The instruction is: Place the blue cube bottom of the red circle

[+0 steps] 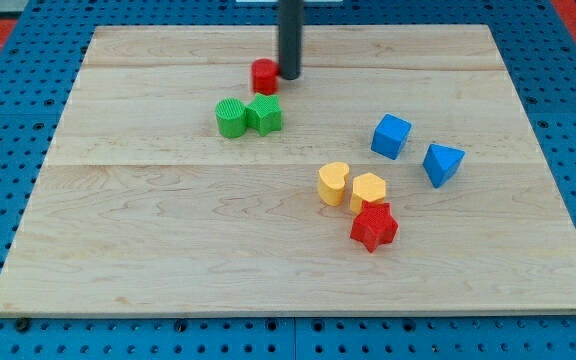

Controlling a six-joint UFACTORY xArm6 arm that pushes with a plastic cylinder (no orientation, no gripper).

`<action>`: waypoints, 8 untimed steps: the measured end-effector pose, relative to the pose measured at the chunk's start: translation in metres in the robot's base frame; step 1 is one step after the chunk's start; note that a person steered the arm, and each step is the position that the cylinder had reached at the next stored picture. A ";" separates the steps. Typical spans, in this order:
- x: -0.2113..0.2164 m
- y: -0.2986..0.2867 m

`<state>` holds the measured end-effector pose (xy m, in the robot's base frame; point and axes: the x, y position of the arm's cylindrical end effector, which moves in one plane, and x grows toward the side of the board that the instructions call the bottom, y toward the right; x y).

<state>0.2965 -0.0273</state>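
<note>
Toward the view's left, the green cylinder (230, 118) and green block (264, 114) are sitting touching, just below the red circle (264, 76); they are occupying the target spot, so pushing the blue cube (391, 136) there is likely risking a collision that scatters them. The arm is carrying no fingers, only a rod whose tip (289, 76) is resting against the red circle's right side and might nudge it. The blue cube is lying well to the right, beside the blue triangular block (443, 164). No containers are showing.

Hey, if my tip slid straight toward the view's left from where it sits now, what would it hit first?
Your tip would meet the red circle first; it sits right beside it, apparently touching. Beyond that the board looks free.
</note>
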 end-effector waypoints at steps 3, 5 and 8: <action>-0.016 -0.032; -0.002 -0.087; 0.019 -0.025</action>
<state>0.3159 -0.0524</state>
